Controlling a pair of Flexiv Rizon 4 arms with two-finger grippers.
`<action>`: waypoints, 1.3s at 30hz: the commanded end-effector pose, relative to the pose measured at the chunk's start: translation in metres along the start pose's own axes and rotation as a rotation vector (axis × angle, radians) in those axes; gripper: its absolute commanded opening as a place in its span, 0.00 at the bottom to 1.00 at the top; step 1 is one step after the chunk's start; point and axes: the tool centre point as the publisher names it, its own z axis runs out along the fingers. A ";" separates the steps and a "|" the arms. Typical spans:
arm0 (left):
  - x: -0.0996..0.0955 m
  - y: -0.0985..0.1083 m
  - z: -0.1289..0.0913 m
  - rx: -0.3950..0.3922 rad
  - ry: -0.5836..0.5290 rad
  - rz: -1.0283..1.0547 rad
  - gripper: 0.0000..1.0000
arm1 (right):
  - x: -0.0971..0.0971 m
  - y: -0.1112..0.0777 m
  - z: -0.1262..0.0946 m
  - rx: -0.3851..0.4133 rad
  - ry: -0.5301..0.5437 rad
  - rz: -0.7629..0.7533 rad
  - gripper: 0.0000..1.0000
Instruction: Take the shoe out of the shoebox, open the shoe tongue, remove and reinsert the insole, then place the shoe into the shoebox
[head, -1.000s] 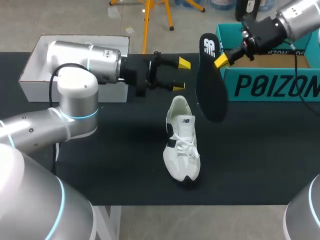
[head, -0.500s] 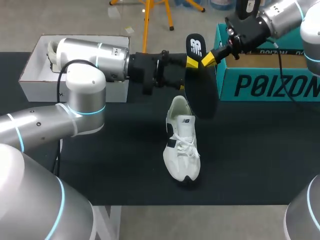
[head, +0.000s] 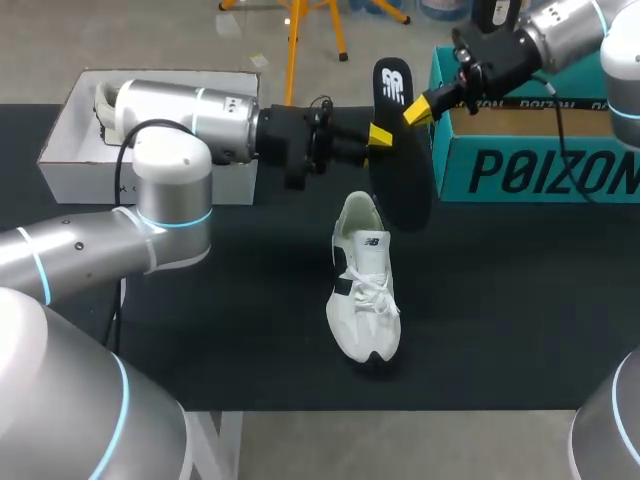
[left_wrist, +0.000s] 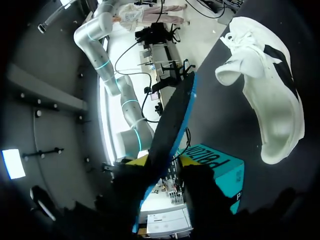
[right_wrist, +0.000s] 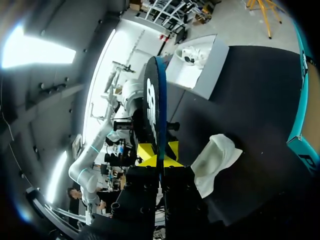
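Note:
A white shoe (head: 365, 290) lies on the black table, toe toward the front edge, heel opening up; it also shows in the wrist views (left_wrist: 265, 90) (right_wrist: 215, 160). Above its heel the black insole (head: 405, 180) hangs upright in the air. My right gripper (head: 418, 108) is shut on the insole's upper end, just below the white logo, with the insole (right_wrist: 152, 100) hanging down from its yellow tips (right_wrist: 159, 150). My left gripper (head: 385, 140) straddles the insole's middle from the left. The insole (left_wrist: 172, 120) runs between its fingers, with a gap still showing beside one finger.
The teal shoebox (head: 540, 165) stands open at the back right, behind my right arm. A white box (head: 70, 150) with another white shoe in it sits at the back left, under my left arm. Bare black table surrounds the shoe.
My left gripper moved right until it straddled the insole, and its fingers have come closer together. My right gripper carried the insole left, then kept still.

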 end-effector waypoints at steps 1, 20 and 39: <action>0.002 0.002 -0.003 0.006 -0.019 0.004 0.00 | -0.002 0.002 0.004 0.001 0.007 0.004 0.00; -0.001 0.003 -0.012 -0.027 -0.024 0.000 0.00 | -0.005 0.000 0.009 -0.002 0.012 0.038 1.00; 0.010 0.016 -0.033 -0.020 0.005 -0.113 0.00 | 0.034 -0.071 -0.090 -0.082 -0.448 -0.184 1.00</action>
